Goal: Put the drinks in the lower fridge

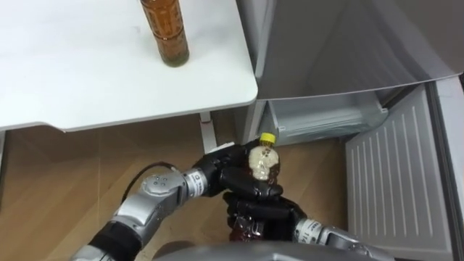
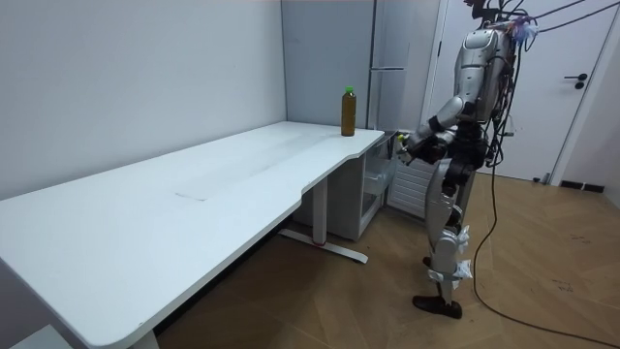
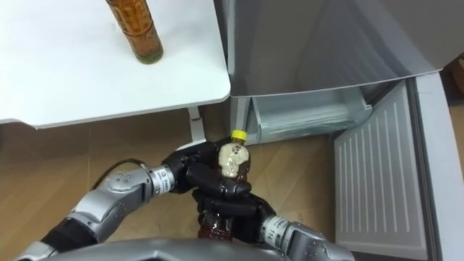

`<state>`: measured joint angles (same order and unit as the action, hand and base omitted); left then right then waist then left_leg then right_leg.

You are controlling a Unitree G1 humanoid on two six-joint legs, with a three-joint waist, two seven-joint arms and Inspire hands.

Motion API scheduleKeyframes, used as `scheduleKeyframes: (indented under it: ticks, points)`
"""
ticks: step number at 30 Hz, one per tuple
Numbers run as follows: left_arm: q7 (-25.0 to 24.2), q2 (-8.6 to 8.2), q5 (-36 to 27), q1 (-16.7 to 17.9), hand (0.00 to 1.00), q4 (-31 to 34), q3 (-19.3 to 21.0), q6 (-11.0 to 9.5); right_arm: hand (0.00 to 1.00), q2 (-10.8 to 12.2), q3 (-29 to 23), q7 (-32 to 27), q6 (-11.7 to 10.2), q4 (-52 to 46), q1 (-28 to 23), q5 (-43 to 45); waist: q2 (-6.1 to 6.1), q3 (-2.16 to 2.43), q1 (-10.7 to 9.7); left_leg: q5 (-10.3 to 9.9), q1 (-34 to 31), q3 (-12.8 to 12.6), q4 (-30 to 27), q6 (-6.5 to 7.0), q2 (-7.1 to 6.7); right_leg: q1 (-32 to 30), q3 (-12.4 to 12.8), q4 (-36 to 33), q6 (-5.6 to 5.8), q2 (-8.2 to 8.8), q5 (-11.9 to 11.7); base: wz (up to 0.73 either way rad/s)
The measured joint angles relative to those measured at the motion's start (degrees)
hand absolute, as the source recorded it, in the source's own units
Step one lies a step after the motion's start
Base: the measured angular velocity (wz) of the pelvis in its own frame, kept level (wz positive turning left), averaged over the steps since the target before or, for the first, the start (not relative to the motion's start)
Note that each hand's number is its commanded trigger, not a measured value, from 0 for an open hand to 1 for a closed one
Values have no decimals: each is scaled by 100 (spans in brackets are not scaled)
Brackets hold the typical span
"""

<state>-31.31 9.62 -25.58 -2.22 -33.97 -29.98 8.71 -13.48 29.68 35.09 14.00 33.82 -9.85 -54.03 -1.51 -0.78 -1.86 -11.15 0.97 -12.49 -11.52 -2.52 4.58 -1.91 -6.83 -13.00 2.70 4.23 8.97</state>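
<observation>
So the small bottle (image 1: 261,164) was held in the right hand, out in front of the robot's chest. Its long axis ran roughly upright with a slight lean. The yellow cap (image 1: 267,137) pointed up and away from the hands, toward the open bottom of the fridge (image 1: 341,43).

The left hand (image 1: 217,174) came in from the side. Its dark fingers (image 1: 252,191) were open across the bottle's middle, just under the pale, bumpy-looking shoulder. The right hand (image 1: 267,214) sat directly below the left one, wrapped tight round the lower body. The liquid there looked dark reddish brown through clear plastic. So only the right hand was closed on it, the two hands stacked one over the other and touching.

Beyond the hands, past the cap, the lower fridge stood open. It had a pale, boxy plastic drawer (image 1: 326,119) inside. To the right of the hands the lower door (image 1: 391,181) was swung out, with a ribbed white inner face.

Up and to the left of the hands, well apart, a tall amber bottle (image 1: 165,32) stood upright. It was on the smooth white table (image 1: 87,72), near its rounded corner. Under the hands was a brown wooden floor (image 1: 72,167).

In the room view the robot stood upright at the table's far end, facing the fridge.
</observation>
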Motion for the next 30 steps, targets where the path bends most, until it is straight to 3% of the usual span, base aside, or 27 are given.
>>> scheduleKeyframes:
  ticks: [5,9,18,25,30]
  points:
    - [-157,-25,-522,-22,0,-508,9,138,100,-9,3,-150,345,1,19,19,4,-3,80,1,-31,30,-18,0,5,-18,-30,-2,-1,2,1,2]
    - [-346,-48,-1029,-67,0,-893,193,388,100,31,-6,-231,605,-4,121,16,1,-1,100,1,-18,-2,-20,0,-2,-31,31,-35,-1,3,1,-5]
    - [-414,-119,-2120,92,0,-1350,443,626,100,-2,-49,-333,696,-4,208,15,-26,16,231,1,29,5,-21,1,-2,-7,54,-59,-16,1,23,-1]
    - [-310,-219,-3276,270,0,-1718,854,722,100,120,-564,-505,784,12,211,10,-39,25,325,2,84,110,-25,0,-5,155,-43,37,-14,3,25,7]
    - [-16,-217,-3621,484,0,-1854,1123,721,100,214,-944,-880,772,12,213,-3,-38,24,387,2,184,107,12,0,-9,256,-41,74,-11,1,27,0]
